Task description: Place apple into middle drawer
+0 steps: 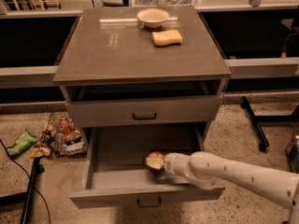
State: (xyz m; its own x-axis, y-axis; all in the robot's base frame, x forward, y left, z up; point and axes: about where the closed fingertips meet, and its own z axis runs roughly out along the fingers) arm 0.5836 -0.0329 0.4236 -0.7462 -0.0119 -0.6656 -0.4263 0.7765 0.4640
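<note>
The middle drawer (pixel 117 153) is pulled open below the closed grey drawer front (pixel 144 111); its dark handle (pixel 148 202) is on the front panel. The red-orange apple (pixel 154 161) is low inside the drawer, right of centre. My gripper (pixel 161 163) reaches in from the right on a white arm and is letting go of the apple. Whether the apple touches the drawer floor cannot be told.
A pale bowl (pixel 153 17) and a yellow sponge (pixel 167 37) sit on the cabinet top. A wire basket of packets (pixel 64 135) and a green wrapper (pixel 21 142) lie on the floor at left. A black stand leg (pixel 254 124) is at right.
</note>
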